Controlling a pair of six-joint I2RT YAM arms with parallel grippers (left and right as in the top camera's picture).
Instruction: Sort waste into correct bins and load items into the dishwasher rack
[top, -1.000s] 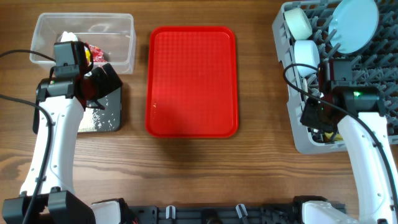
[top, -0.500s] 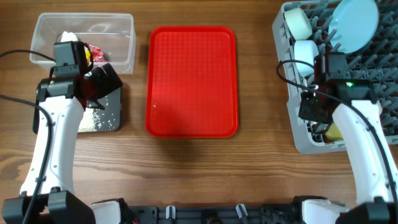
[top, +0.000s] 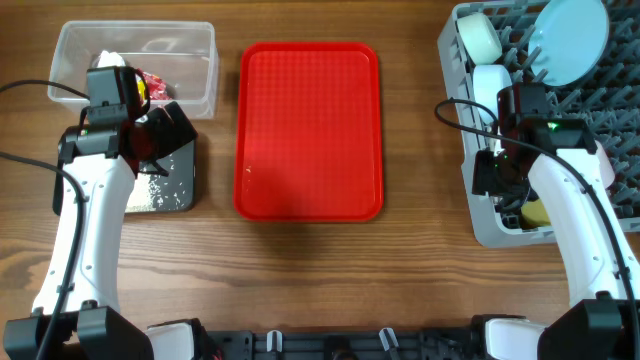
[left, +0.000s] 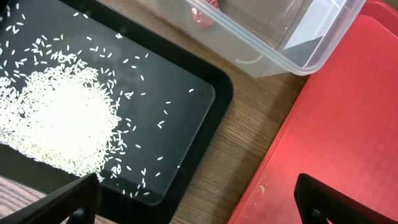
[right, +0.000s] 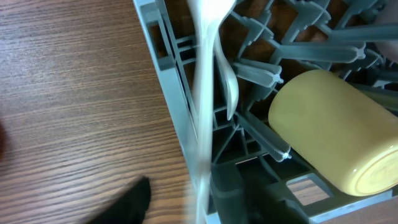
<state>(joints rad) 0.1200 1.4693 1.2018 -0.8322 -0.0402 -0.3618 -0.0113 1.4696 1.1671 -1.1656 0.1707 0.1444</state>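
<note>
My right gripper (right: 198, 200) hangs over the left edge of the grey dishwasher rack (right: 163, 59). Its jaws stand apart, and a blurred white plastic utensil (right: 204, 93) runs upright between them, clear of the left finger (right: 135, 198). The yellow cup (right: 326, 134) lies on its side among the pegs just to the right. From overhead, this gripper (top: 503, 188) is at the rack's (top: 480, 228) near left corner. My left gripper (left: 199, 208) is open and empty above the black tray's (left: 208, 134) corner. Rice (left: 59, 118) is heaped in that tray.
The clear tub (top: 70, 40) at the back left holds tissue (top: 108, 58) and a red wrapper (top: 155, 84). The red serving tray (top: 310, 130) lies mid-table. In the rack stand a pale-blue plate (top: 570, 40) and two pale bowls (top: 478, 38).
My right gripper has opened and let go of the white utensil, and its arm has shifted back along the rack's left edge. The left arm has not moved.
</note>
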